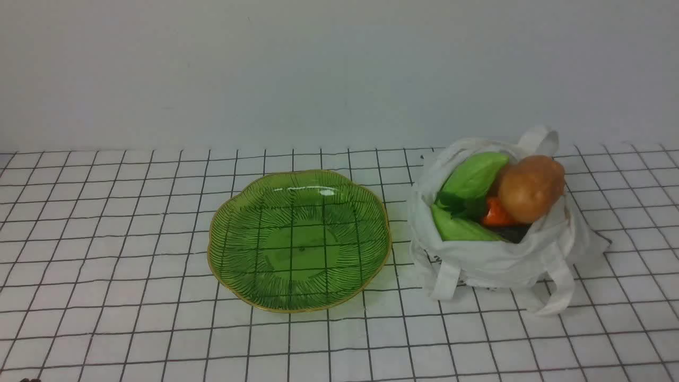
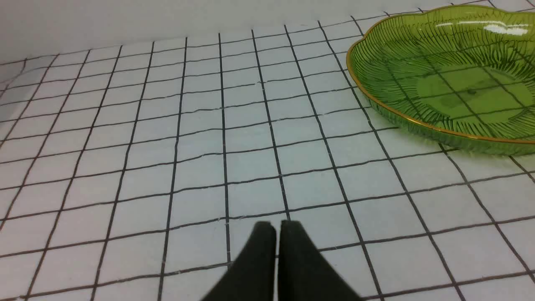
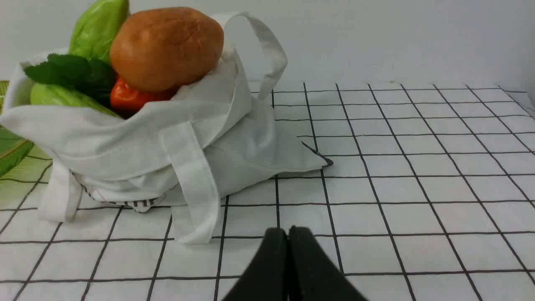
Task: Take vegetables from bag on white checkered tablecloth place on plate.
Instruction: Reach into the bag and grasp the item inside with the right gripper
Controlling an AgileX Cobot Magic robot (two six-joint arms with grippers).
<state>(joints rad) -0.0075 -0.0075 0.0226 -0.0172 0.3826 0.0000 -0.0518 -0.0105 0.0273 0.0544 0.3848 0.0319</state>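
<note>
Nearest to me are the 2 grippers, both over the near part of the white checkered tablecloth [image 1: 175,339]. The left gripper [image 2: 278,228] has its 2 dark fingertips drawn together, only a thin slit between them, clenched on nothing. The right gripper [image 3: 287,234] is clenched too, its 2 tips meeting with nothing caught in them. From the front, just a small dark bit of something shows at the near left edge; I can't tell what it is.

Farther out, near the middle of the cloth, sits the plate [image 1: 301,249], translucent green with a wavy gold rim and fine dark veins. It is bare, and the grid lines show through it. A bright glint lies along its far side.

To the right of the plate, near but apart from it, the white bag [image 1: 488,260] slumps with its mouth open. 2 strap ends droop over its near side onto the cloth, and 1 handle loops up at the back.

The vegetables are all in the bag: a brown potato [image 1: 532,189] rests on top at the right, bulging above the opening, a shiny orange-red piece [image 1: 497,213] peeks out beside it, and 2 light-green pieces [image 1: 473,176] lie to the left, with dark green leaves [image 1: 456,204] between them.

Behind everything stands a plain pale wall [image 1: 318,74].
</note>
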